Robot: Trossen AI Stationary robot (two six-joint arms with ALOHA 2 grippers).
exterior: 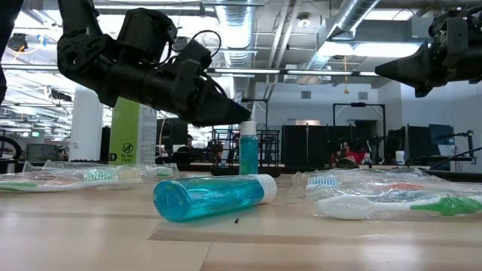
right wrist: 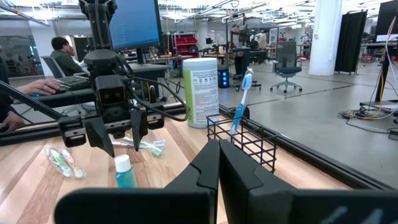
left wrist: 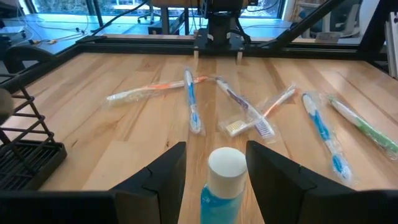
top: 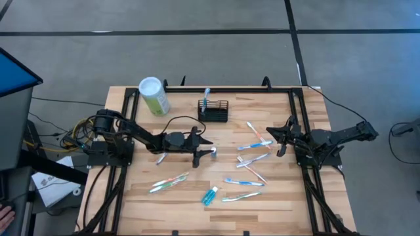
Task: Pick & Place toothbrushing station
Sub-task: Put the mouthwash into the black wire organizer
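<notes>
The toothbrushing station, a small black wire basket (top: 213, 111), stands at the table's far middle with a blue toothbrush (top: 206, 97) upright in it. My left gripper (left wrist: 216, 150) is open near the table's centre. Its fingers stand on either side of a small upright blue bottle with a white cap (left wrist: 225, 180), which rests on its base on the table. One finger is very close to the cap. My right gripper (right wrist: 217, 167) is shut and waits at the table's right side, clear of everything.
A second blue bottle (top: 210, 195) lies on its side near the front edge. Several wrapped toothbrushes (top: 252, 147) are scattered at the centre right, and more (top: 169, 182) at the front left. A pale-green cylinder with a white lid (top: 154, 96) stands at the far left.
</notes>
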